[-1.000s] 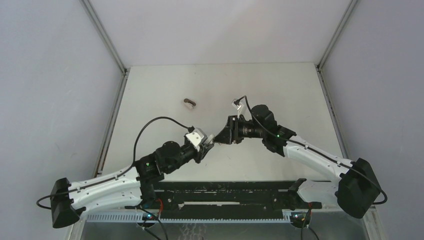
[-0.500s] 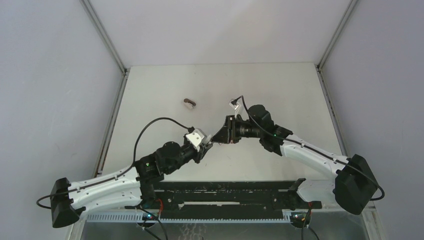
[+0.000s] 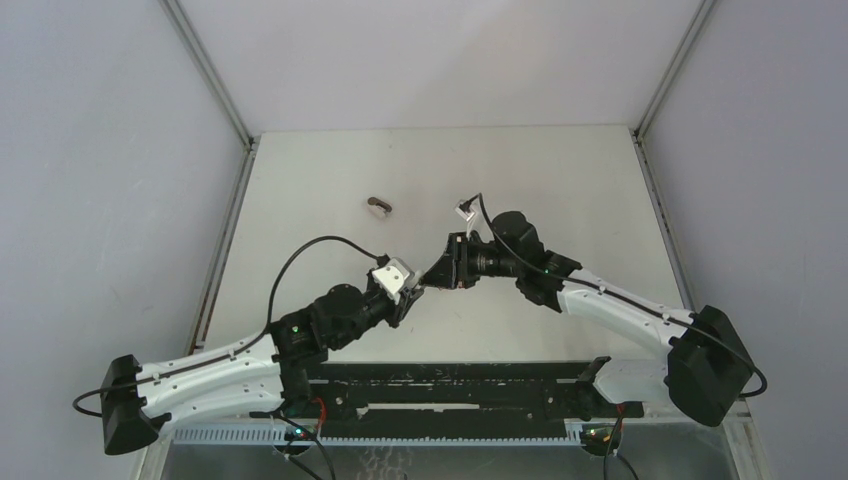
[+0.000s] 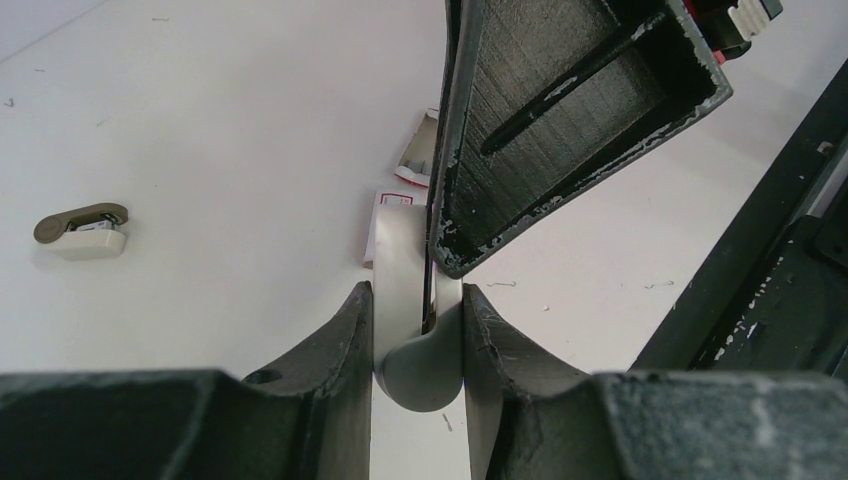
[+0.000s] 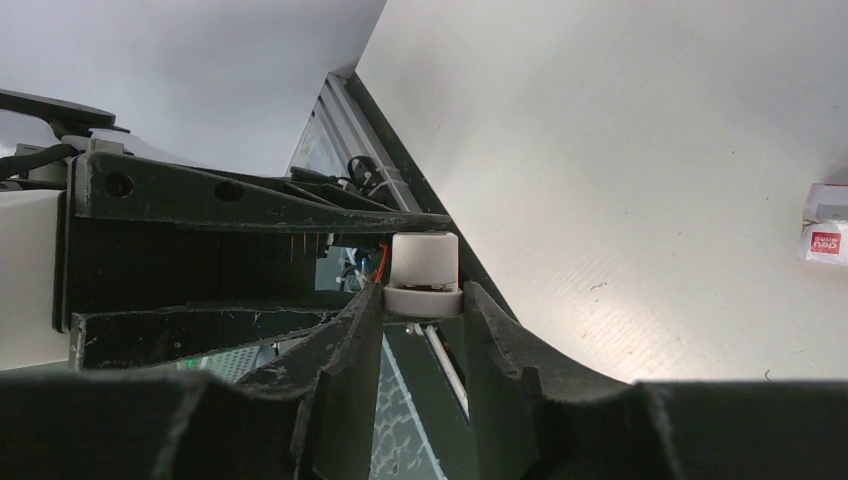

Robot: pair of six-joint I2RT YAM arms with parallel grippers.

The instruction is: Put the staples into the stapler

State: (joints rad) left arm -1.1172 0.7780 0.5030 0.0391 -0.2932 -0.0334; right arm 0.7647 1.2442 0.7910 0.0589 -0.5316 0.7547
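My left gripper point(image 4: 418, 300) is shut on the rounded end of a grey-white stapler point(image 4: 405, 260), held above the table. My right gripper point(image 5: 422, 298) is closing on the stapler's other end point(image 5: 423, 275); its dark finger point(image 4: 560, 110) looms over the stapler in the left wrist view. In the top view the two grippers point(image 3: 410, 289) point(image 3: 441, 273) meet at mid-table with the stapler point(image 3: 425, 282) barely showing between them. The staples box, white with a red label, lies on the table beyond point(image 3: 467, 209) point(image 4: 415, 165) point(image 5: 826, 237), apart from both grippers.
A small brown and white item point(image 3: 378, 207) point(image 4: 82, 226) lies on the table at the far left. A black rail point(image 3: 450, 385) runs along the near edge between the arm bases. Grey walls enclose the table on three sides.
My right gripper has shifted a little left, closer against the left gripper. The left arm has hardly moved. The left stays shut on the stapler; the right is still closing.
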